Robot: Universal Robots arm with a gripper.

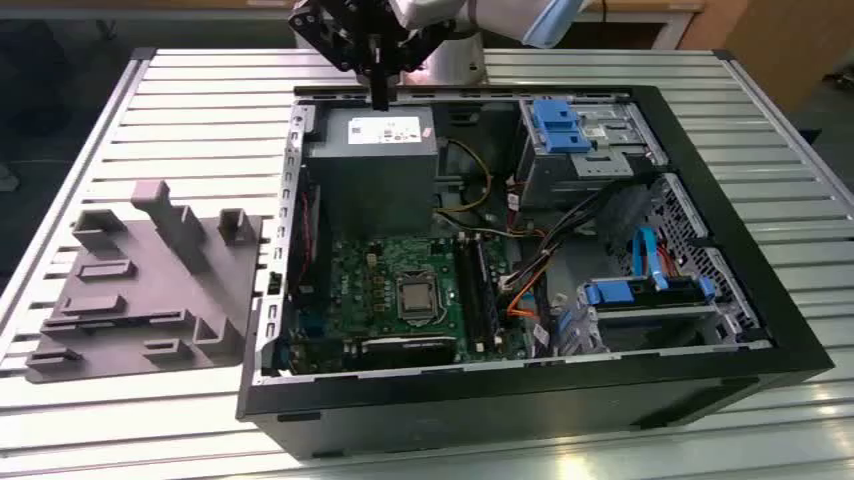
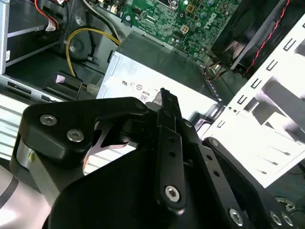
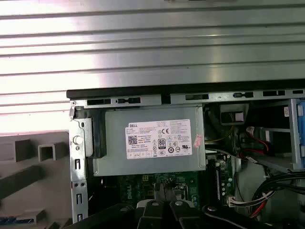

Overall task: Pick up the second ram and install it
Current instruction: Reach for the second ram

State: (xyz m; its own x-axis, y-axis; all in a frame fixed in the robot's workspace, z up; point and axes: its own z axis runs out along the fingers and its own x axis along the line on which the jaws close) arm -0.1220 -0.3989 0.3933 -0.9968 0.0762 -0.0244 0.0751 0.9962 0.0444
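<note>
The black computer case (image 1: 534, 410) lies open on its side on a slatted metal table (image 1: 174, 120). Nearest inside it is the green motherboard (image 1: 374, 275), with a square processor socket (image 1: 418, 297) at its middle. The long black memory slots (image 1: 477, 290) run just beside the socket, toward the exterior view's right. Orange and black cables and a blue drive bracket (image 1: 621, 292) lie further to that side.

Beside the case, on the exterior view's left, sits a grey plastic tray (image 1: 134, 300) of blocks and posts. In the first wrist view a thin strip with a blue edge (image 3: 12, 220) lies low on this tray. It looks like the second ram, though too little of it shows to be sure. It is well apart from the gripper.

Beyond the motherboard is the grey power supply (image 1: 374, 170). It carries a white label (image 3: 159, 139) covered in small print, with a square code, a row of round approval marks and a small pink sticker (image 3: 198, 140) at one corner. A second blue bracket (image 1: 557, 125) sits in the far corner of the case.

Farthest back, the gripper (image 1: 380, 98) hangs above the far wall of the case, over the power supply. Its black fingers (image 3: 157, 210) point down and are pressed together. Nothing can be seen pinched between them in either wrist view, and the tips touch nothing.
</note>
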